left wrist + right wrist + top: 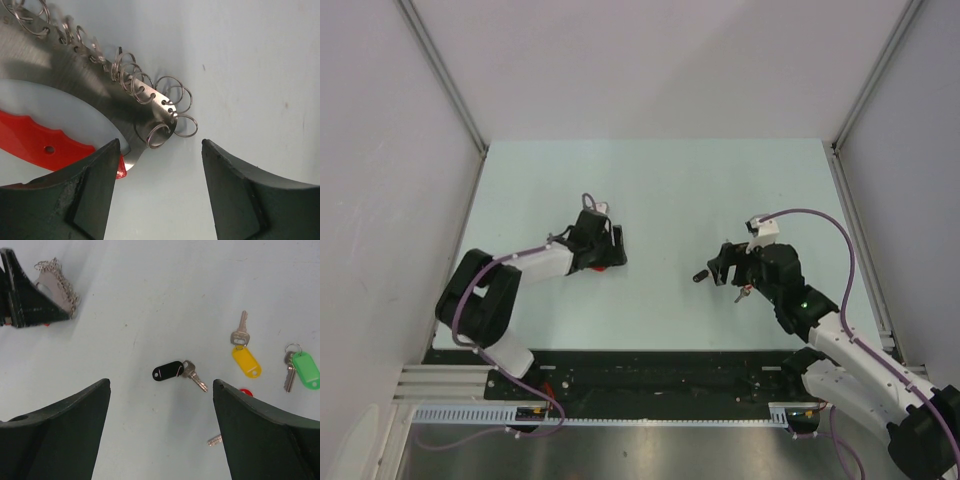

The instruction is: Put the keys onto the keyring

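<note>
The keyring lies under my left gripper (606,250); its red arc (35,142) and its silver plate with small metal rings (150,97) fill the left wrist view. The left gripper (160,142) is open and empty, with the ring end just ahead of its jaws. My right gripper (161,382) is open and empty above the table. The black key (167,371) lies just ahead of it. The yellow key (245,360) and the green key (305,369) lie to the right. The red key (245,391) is mostly hidden behind the right finger. The black key also shows in the top view (701,276).
The right wrist view shows the keyring (57,282) far off at top left, beside a left finger (25,305). Grey walls and metal rails (450,85) border the pale green table (660,190). A black base rail (650,375) runs along the near edge.
</note>
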